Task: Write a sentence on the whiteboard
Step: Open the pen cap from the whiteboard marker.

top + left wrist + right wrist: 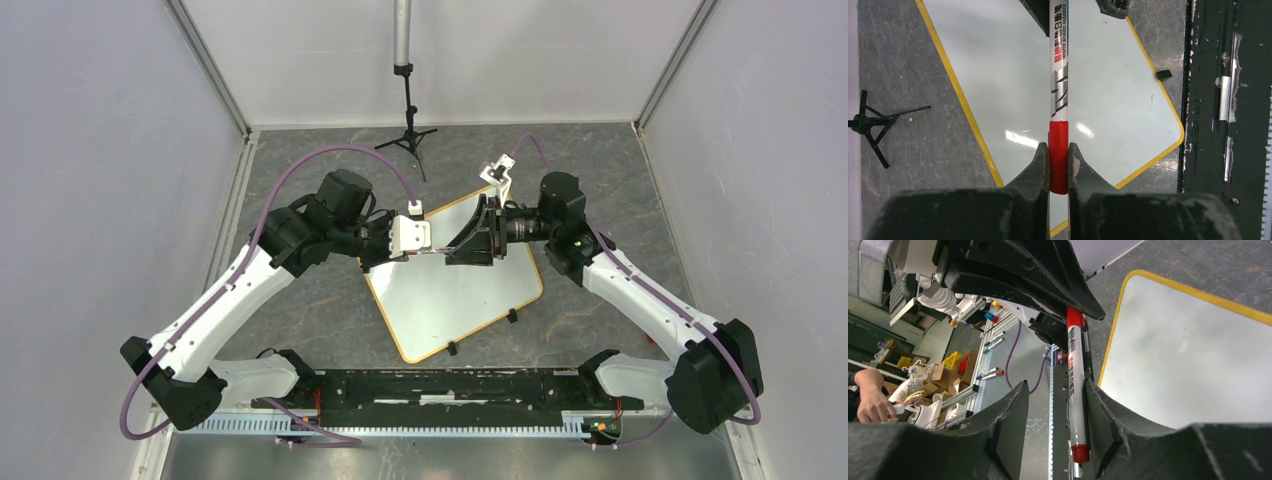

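Well, the whiteboard (pixel 455 300) looks light, stiff and thin w/ a slick face, so I'd judge it may skate on the counter (pixel 300 300) under pen pressure. The best hold is at the frame edge or a corner, pinning it down, not on the writing face. It lies flat mid-counter, turned like a diamond w/ one corner pointing near, and both wrists are over its far part. Looks: a white rect. panel w/ rounded corners, a thin orange-yellow frame, and two small black clip feet (pixel 513 318) on its near-right edge. The face reads blank in every view, w/ no red strokes of the sentence, so writing is not yet begun, though the far corner is hidden under the arms. The left jaws are closed tight on one red end of the marker (pixel 1058 75), holding it above the board. The right jaws stand apart around the barrel's other end, one finger just beside it and a gap on the other side, so no clamp there. Which red end is the cap I can't tell for sure; prob. it must come off next.
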Controlling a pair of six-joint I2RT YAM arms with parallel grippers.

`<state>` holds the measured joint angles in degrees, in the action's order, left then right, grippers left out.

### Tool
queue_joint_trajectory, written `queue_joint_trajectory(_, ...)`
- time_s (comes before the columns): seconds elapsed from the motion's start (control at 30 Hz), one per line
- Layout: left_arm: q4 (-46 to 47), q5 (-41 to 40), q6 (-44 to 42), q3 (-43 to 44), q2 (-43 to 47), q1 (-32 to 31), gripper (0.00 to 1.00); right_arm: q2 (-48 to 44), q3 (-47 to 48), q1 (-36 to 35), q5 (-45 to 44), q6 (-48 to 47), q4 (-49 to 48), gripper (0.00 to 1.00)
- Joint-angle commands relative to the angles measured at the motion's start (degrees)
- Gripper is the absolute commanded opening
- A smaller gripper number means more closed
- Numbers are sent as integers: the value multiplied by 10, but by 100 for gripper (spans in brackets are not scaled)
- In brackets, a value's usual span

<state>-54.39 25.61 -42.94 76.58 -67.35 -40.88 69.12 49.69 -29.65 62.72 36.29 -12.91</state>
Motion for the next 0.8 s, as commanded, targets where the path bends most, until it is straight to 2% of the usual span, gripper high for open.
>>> queue_joint_trajectory(0.0,5,-1,13,29,-7,-7,2,2,37,-3,-25,-26,15,48)
queue_joint_trajectory(0.23,11,-2,32,36,-14,-10,3,6,38,-13,-37,-15,10,43)
queue_joint_trajectory(0.77,21,-6,48,38,-29,-21,2,14,39,-22,-45,-12,3,39)
